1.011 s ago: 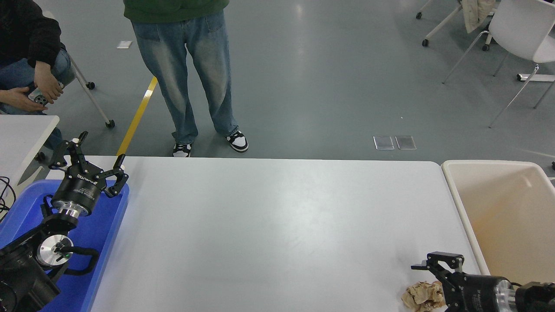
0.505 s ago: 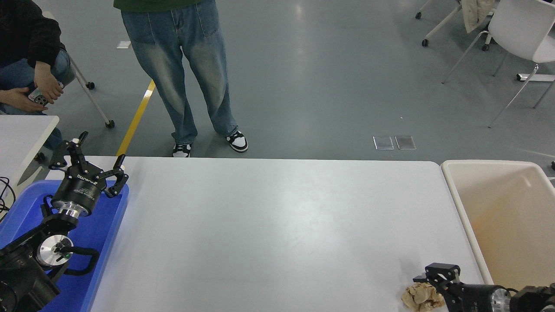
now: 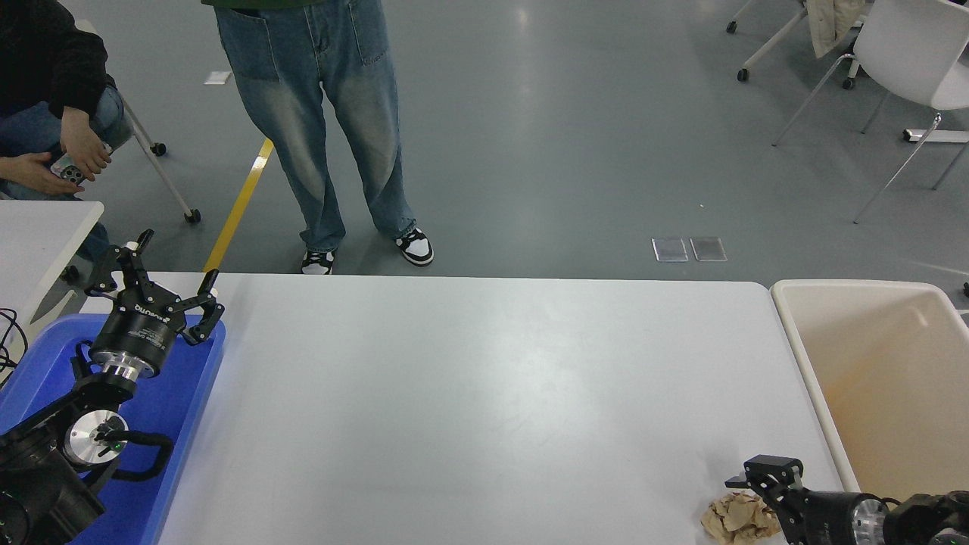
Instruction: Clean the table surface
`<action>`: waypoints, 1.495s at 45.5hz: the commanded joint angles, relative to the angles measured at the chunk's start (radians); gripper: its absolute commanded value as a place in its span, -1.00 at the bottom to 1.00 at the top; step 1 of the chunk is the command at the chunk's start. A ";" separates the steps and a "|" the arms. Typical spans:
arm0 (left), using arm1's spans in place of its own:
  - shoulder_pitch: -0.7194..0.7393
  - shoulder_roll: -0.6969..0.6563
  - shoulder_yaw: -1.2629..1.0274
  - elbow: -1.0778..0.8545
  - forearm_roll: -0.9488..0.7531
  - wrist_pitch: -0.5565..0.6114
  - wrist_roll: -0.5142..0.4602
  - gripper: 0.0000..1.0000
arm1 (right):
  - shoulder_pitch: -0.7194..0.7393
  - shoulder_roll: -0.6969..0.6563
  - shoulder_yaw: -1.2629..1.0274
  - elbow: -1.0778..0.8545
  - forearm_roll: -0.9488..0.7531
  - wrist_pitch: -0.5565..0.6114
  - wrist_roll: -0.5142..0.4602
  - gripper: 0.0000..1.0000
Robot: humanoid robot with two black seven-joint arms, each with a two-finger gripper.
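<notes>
A robot's right gripper (image 3: 746, 503) is lying low over the near right corner of the table surface (image 3: 484, 393), its black fingers (image 3: 771, 471) reaching leftward over a crumpled ball of brown paper (image 3: 736, 517); one finger is showing above the wad and the rest of the gripper is running off the bottom edge, so whether the jaws are closing on the paper cannot be told. The wide white-grey tabletop is filling the middle of the view, stretching from a blue tray (image 3: 163, 409) at its left end to a cream plastic bin (image 3: 886, 378) standing just beside its right end; the paper wad is resting on the tabletop near the bin's near corner. The left gripper (image 3: 157, 281) is sitting parked over the blue tray at the lower left, its jaws spread wide and holding nothing. Beyond the far edge, a person in faded blue jeans (image 3: 333, 129) and black-and-white sneakers is standing on the grey floor; a second person, seated at the upper left, is holding a phone (image 3: 66, 169) in both hands. A corner of a smaller white table (image 3: 42, 227) is showing at the left edge; white chairs (image 3: 908, 60) are standing at the upper right.
</notes>
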 commanded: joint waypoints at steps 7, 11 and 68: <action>0.000 0.000 0.000 0.000 0.000 0.000 0.000 1.00 | 0.001 0.027 0.001 -0.031 -0.008 -0.012 0.000 0.98; 0.000 0.000 0.000 0.000 0.000 0.000 0.000 1.00 | 0.000 0.029 0.001 -0.039 -0.011 -0.015 0.001 0.98; 0.000 0.000 0.000 -0.001 0.000 0.000 0.000 1.00 | -0.005 0.072 -0.012 -0.056 -0.091 -0.056 0.007 -0.45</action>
